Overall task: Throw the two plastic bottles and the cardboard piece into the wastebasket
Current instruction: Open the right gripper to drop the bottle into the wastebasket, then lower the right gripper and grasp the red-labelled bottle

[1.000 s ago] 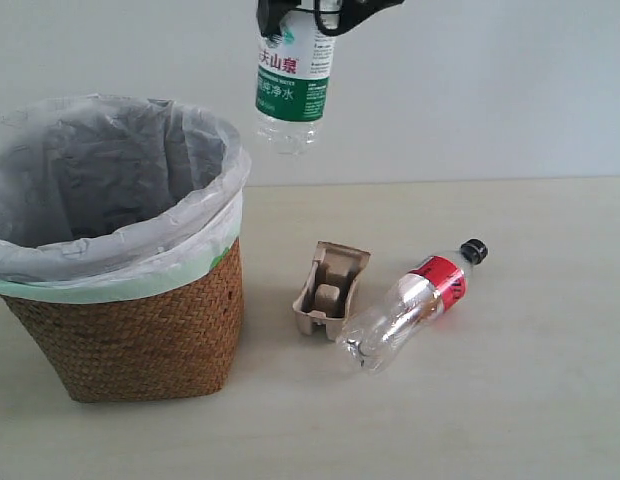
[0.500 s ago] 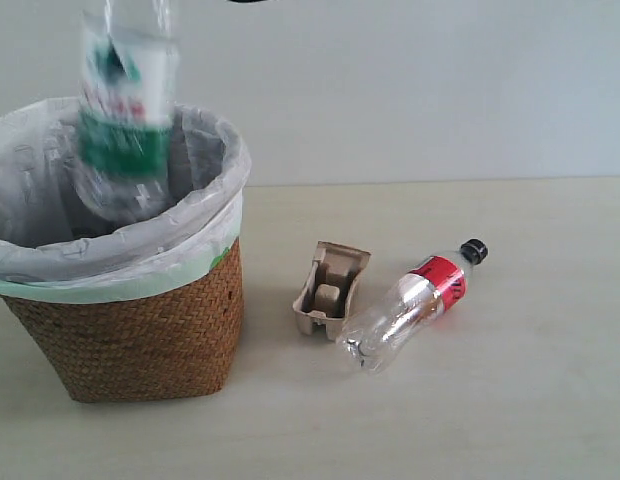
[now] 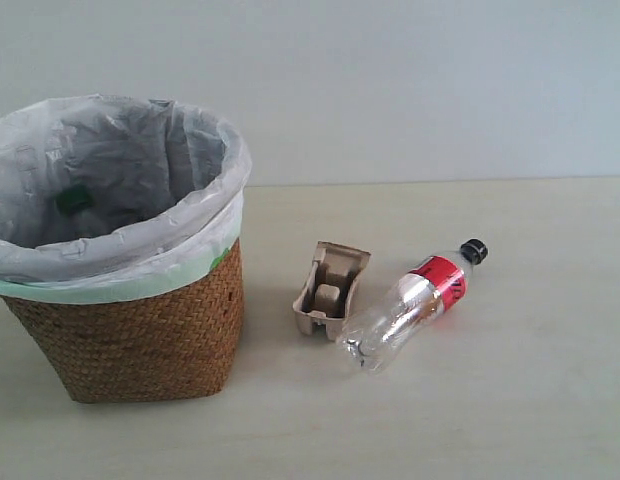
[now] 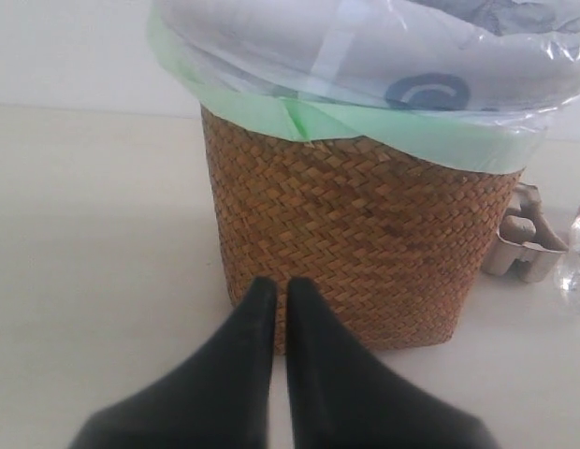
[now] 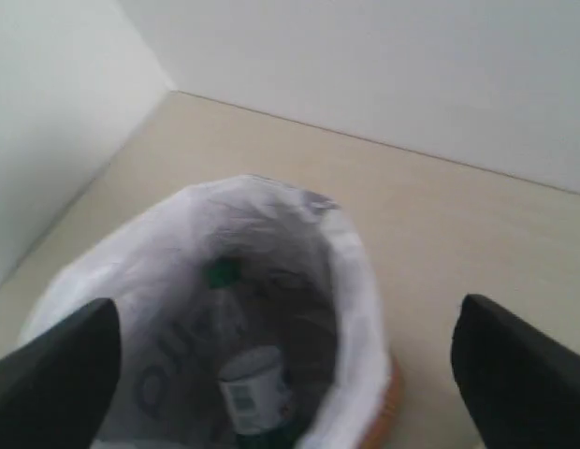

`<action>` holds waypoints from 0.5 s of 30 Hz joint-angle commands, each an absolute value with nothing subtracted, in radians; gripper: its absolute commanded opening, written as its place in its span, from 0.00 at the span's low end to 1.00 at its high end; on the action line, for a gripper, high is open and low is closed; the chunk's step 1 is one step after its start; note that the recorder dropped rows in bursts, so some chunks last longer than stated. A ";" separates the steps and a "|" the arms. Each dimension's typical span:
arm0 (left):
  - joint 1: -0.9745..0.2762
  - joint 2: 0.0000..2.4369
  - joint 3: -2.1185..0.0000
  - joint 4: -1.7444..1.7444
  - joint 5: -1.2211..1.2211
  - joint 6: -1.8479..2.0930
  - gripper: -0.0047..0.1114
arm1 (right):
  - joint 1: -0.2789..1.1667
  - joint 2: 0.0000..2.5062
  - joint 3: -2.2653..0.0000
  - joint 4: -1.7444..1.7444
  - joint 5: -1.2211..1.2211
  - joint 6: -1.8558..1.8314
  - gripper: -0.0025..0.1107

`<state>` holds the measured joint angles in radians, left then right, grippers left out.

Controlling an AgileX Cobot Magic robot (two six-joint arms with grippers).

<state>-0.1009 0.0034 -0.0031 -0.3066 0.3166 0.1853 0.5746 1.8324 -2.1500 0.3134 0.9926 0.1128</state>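
clear green-capped plastic bottle (image 5: 251,398) inside bag-lined brown wicker wastebasket (image 3: 130,330) at left, beige pulp-cardboard tray (image 3: 330,290) and red-labelled black-capped bottle (image 3: 410,305) lying on worktop (image 3: 510,400) to its right, left fingers (image 4: 257,318) pressed together near basket, right fingers (image 5: 56,374) spread wide above it

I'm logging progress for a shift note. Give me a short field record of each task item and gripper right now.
green-label bottle: inside the wastebasket
red-label bottle: lying on the table beside the cardboard tray
cardboard tray: on the table, outside the wastebasket
left gripper: shut, empty, low beside the wastebasket
right gripper: open, empty, above the wastebasket
left to bin: red-label bottle, cardboard tray
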 commanded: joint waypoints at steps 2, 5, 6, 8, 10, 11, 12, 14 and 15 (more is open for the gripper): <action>-0.097 0.000 0.000 -0.310 0.315 0.180 0.07 | 0.465 1.787 -2.154 0.041 1.221 0.184 0.63; -0.097 0.000 0.000 -0.310 0.315 0.180 0.07 | 0.420 1.776 -2.128 -0.072 1.221 0.195 0.63; -0.097 0.000 0.000 -0.310 0.315 0.180 0.07 | 0.408 1.768 -2.110 -0.075 1.221 0.200 0.63; -0.097 0.000 0.000 -0.310 0.315 0.180 0.07 | 0.386 1.766 -2.073 -0.078 1.221 0.211 0.63; -0.097 0.000 0.000 -0.310 0.315 0.180 0.07 | 0.367 1.768 -2.036 -0.078 1.221 0.219 0.63; -0.097 0.000 0.000 -0.310 0.315 0.180 0.07 | 0.366 1.768 -2.007 -0.083 1.221 0.228 0.63; -0.097 0.000 0.000 -0.310 0.315 0.180 0.07 | 0.366 1.768 -1.974 -0.098 1.221 0.233 0.63; -0.097 0.000 0.000 -0.310 0.315 0.180 0.07 | 0.368 1.768 -1.898 -0.132 1.221 0.263 0.63; -0.097 0.000 0.000 -0.310 0.315 0.180 0.07 | 0.368 1.768 -1.863 -0.135 1.221 0.281 0.63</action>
<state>-0.1009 0.0034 -0.0031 -0.3066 0.3166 0.1853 0.3734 1.7746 -1.9469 -0.1063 1.2181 0.2421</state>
